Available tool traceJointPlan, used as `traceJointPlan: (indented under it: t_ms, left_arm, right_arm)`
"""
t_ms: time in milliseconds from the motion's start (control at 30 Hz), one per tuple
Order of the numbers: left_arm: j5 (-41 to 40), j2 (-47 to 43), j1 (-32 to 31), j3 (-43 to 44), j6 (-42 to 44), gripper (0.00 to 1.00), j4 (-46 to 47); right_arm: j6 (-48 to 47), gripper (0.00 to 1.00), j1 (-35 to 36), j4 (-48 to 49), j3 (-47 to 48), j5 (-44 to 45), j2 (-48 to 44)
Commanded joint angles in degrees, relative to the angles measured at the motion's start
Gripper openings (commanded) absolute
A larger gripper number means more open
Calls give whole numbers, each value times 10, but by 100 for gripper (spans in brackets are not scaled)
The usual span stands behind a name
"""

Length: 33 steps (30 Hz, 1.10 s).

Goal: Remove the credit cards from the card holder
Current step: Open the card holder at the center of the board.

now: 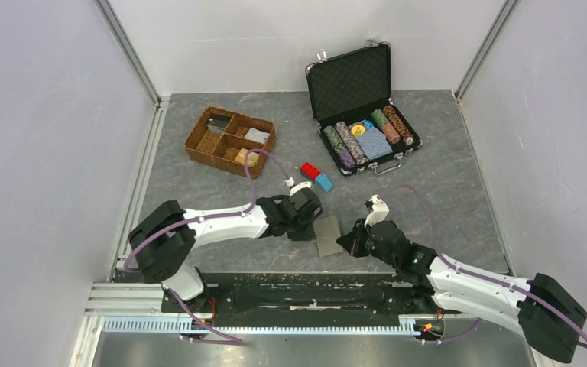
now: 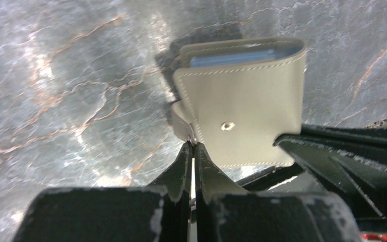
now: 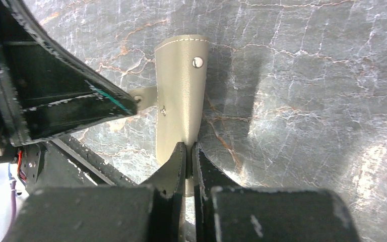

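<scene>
Left wrist: my left hand (image 2: 192, 147) and right hand (image 3: 186, 147) both pinch the wallet (image 2: 247, 111) edges; shallow grips may slip, dropping it.

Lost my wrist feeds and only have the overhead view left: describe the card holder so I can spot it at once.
On the grey marbled table, look just ahead of the arm bases, where the left gripper and right gripper meet. The card holder is the flat grey-tan rectangle pinched between them. Unlike the red and blue blocks just beyond, it is thin, plain and one dull colour.
</scene>
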Motion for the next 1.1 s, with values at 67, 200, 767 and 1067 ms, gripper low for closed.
traceJointPlan:
  t_ms: [67, 200, 767, 1067]
  left_arm:
    - [-11, -67, 11, -55, 16, 2, 20]
    - [4, -95, 12, -93, 23, 2, 72]
    - [55, -136, 16, -158, 9, 2, 187]
    - [59, -157, 17, -174, 1, 2, 197]
  right_arm:
    - [-29, 0, 0, -23, 21, 43, 6]
    - [-49, 23, 0, -52, 42, 59, 8]
    - [-125, 82, 30, -98, 136, 18, 99]
    - [-124, 96, 83, -94, 151, 68, 141]
